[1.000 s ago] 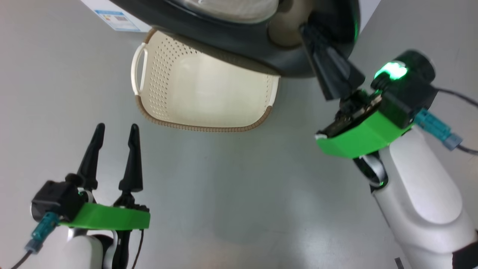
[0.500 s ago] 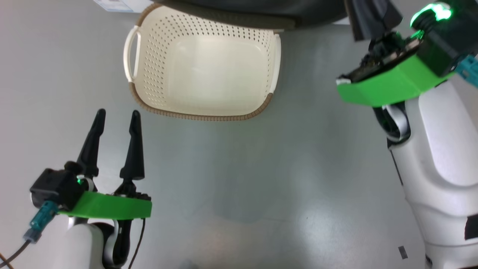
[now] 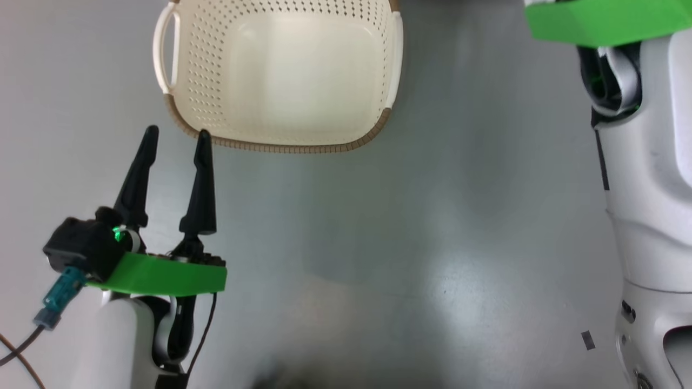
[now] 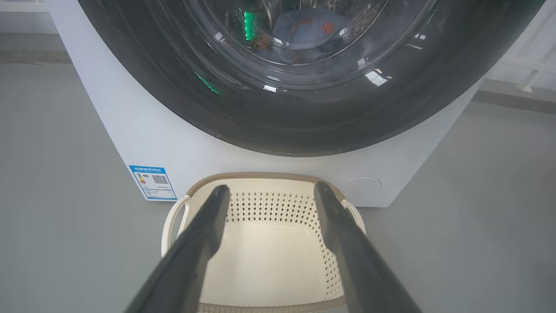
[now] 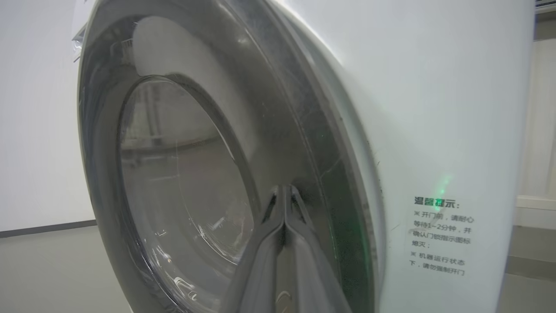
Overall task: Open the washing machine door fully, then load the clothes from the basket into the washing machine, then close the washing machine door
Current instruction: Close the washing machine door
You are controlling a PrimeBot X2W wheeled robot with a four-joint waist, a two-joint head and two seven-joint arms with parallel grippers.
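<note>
Grey glossy floor (image 3: 378,243), white wall behind the washer (image 4: 130,130).

Versus the earlier frames, the whole head view has shifted, so the camera moved. The basket (image 3: 211,81) now sits higher in that view, cut by the top edge. The black door that filled the top a second ago is out of that view. Of the right arm, the head view now has the green mount (image 3: 600,21) at top right and the pale forearm (image 3: 649,189) below it. The left hand (image 3: 178,131) keeps its spot at lower left, fingers apart as before, holding nothing.

The basket stands on the floor just in front of the washer, below the door (image 4: 304,108). Its cream bottom shows bare all over, and the perforated wall (image 4: 278,204) is seen between the left hand's (image 4: 271,188) spread fingers. That hand hangs on the near side of the basket, apart from it.

The clothes (image 4: 308,28), blue with orange print, lie inside the drum, seen through the door glass. The door looks partly open, angled out from the washer front. A blue label (image 4: 153,181) is low on the left of the front, a round flap (image 4: 362,184) low on the right.

The right hand (image 5: 284,191) has its fingers pressed together, empty, tips up at the door's (image 5: 182,174) dark ring near its right edge. Contact cannot be told. The white washer side (image 5: 434,108) carries a text sticker (image 5: 441,237).
</note>
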